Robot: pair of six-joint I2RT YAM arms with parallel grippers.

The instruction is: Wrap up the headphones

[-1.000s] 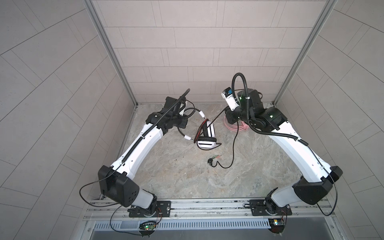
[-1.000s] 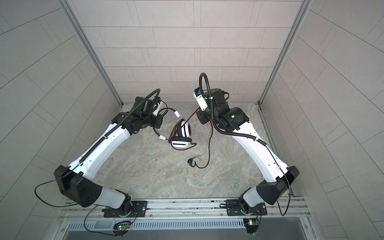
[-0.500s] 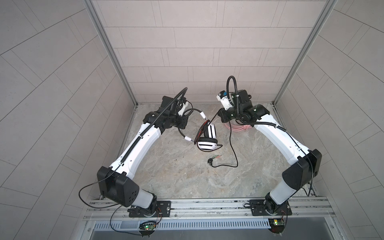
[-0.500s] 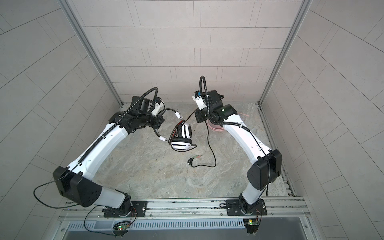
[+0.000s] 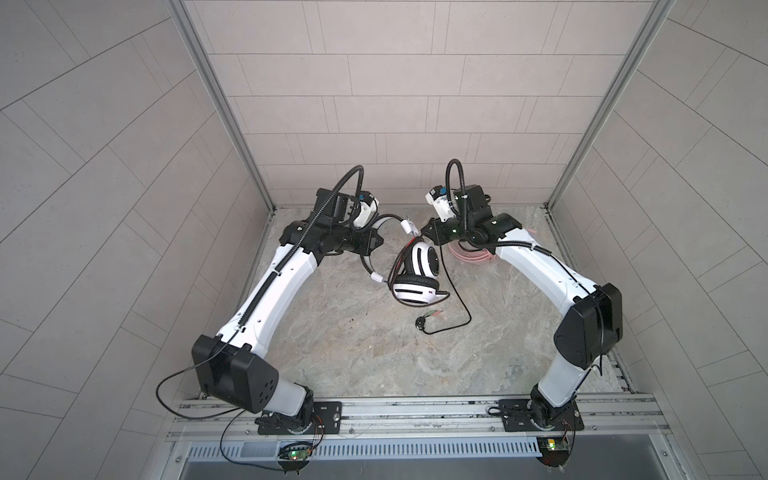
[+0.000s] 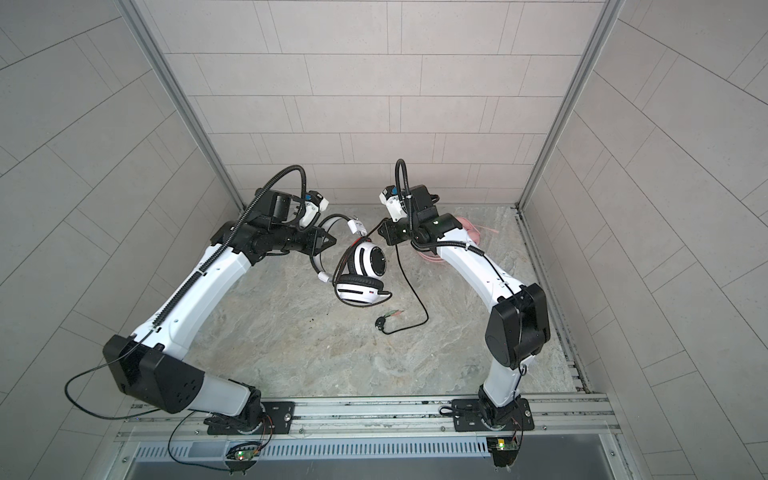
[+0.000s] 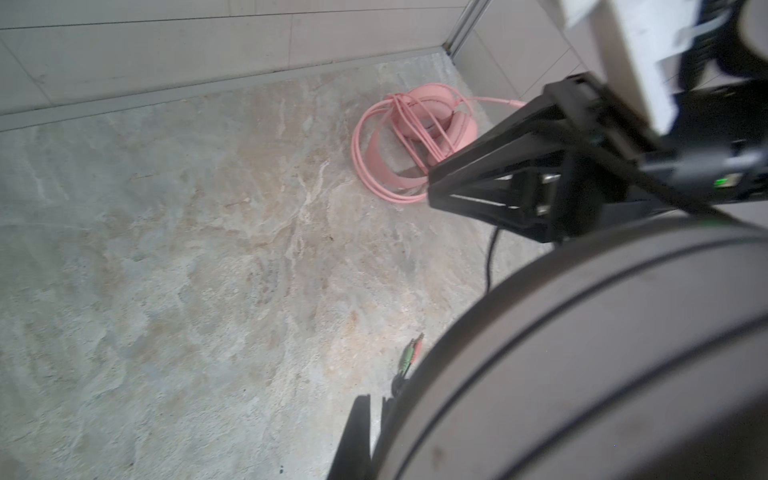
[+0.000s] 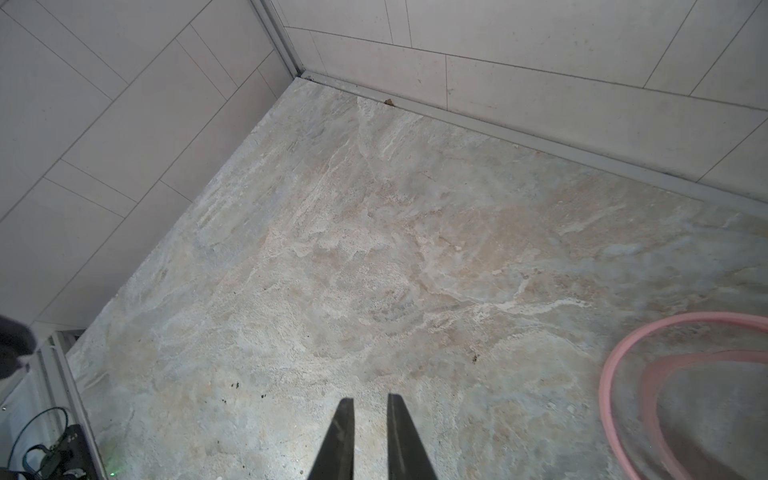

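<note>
A robot lab test cell, not a lived-in room. Two white-and-black arms (image 5: 270,291) (image 5: 540,266) are bolted to an aluminium rail (image 5: 415,411) at the front edge of a stone-patterned tabletop (image 5: 374,353). Three tile-patterned panel walls (image 5: 374,104) held by bare metal corner posts (image 5: 220,108) box the tabletop in like a booth. Below the rail runs a slotted duct (image 5: 415,449), and small circuit boards (image 5: 296,455) (image 5: 550,445) with lit green lights hang there on loose wires. Corrugated cable hoses loop over both arms.

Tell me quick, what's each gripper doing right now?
Left gripper: closed, holding the striped headphones.
Right gripper: closed, holding the headphones' black cable.
</note>
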